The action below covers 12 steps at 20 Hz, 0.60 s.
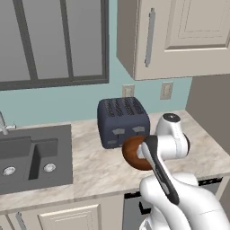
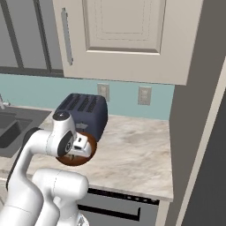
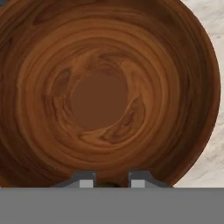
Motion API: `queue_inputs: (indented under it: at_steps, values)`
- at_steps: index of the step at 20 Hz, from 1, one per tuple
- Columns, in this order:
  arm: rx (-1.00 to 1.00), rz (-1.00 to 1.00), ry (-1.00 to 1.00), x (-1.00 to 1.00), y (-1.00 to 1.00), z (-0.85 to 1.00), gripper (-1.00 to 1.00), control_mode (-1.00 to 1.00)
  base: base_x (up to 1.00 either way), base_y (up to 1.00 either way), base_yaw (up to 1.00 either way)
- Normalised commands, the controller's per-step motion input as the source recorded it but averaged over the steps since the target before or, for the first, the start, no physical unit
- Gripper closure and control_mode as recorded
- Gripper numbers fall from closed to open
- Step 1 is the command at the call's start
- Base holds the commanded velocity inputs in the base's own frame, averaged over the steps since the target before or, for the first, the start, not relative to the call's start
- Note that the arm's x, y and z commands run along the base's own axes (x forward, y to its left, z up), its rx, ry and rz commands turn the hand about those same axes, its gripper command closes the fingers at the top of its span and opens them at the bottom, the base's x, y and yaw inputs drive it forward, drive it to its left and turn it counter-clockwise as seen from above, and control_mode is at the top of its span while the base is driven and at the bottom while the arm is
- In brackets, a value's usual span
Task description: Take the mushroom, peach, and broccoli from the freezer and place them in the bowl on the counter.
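Arm hides bowl (image 1: pixel 131 155) front; claw (image 3: pixel 112 183) grip contents indiscernible

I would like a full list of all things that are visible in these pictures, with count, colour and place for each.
bowl: one, reddish-brown, on the counter in front of the toaster, under the hand; nothing visible inside.
toaster: one, dark blue-grey, by the wall.
counter: one, beige marbled.
sink: one, dark grey, left of the toaster.
wall outlets: two, beige, behind the toaster.
upper cabinet: one, cream.
window: one, dark frame, above the sink.
hand: one, above the bowl, shut; something small and dark between the fingertips, too small to name.
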Motion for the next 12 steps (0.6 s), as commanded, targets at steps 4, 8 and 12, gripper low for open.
queue_inputs:
  at_steps: [4,8,12]
  values:
    - [0.00,0.00,0.00,0.12,0.00,-0.04,1.00,-1.00,0.00,0.00,0.00]
    - [0.00,0.00,-0.01,0.21,0.00,-0.09,1.00,-1.00,0.00,0.00,0.00]
    - [0.00,0.00,0.00,0.21,0.00,-0.21,1.00,-1.00,0.00,0.00,0.00]
